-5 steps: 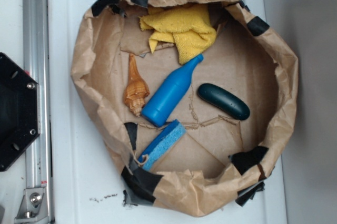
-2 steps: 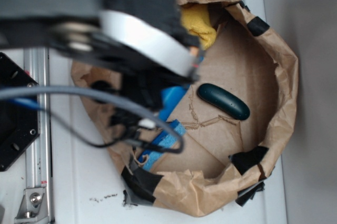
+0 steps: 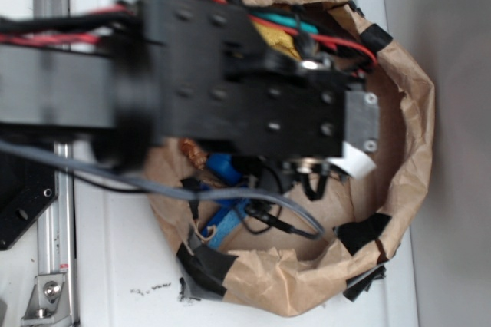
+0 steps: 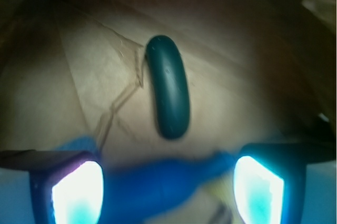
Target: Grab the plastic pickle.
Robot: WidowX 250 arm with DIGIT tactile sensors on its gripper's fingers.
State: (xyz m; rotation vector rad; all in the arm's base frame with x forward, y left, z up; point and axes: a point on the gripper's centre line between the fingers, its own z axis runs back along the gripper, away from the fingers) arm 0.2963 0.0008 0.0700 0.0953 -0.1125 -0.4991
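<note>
In the wrist view the plastic pickle (image 4: 168, 84) is a dark green glossy oblong lying lengthwise on the brown paper floor, just ahead of my gripper (image 4: 167, 184). My gripper is open, its two bright fingertips (image 4: 76, 192) standing wide apart at the bottom of the view, short of the pickle's near end and not touching it. A blurred blue bottle (image 4: 158, 182) shows across the gap between them. In the exterior view my arm (image 3: 253, 89) hangs over the bag and hides the pickle.
The taped brown paper bag (image 3: 414, 112) rings the work area with raised walls. Under the arm peek the blue bottle (image 3: 222, 167), a blue sponge (image 3: 226, 219), a bit of brown shell (image 3: 192, 154) and yellow cloth (image 3: 276, 35). A black base (image 3: 19, 212) sits left.
The arm has swung in from the left over the bag and moved right, now covering the pickle in the exterior view. The objects in the bag have not moved.
</note>
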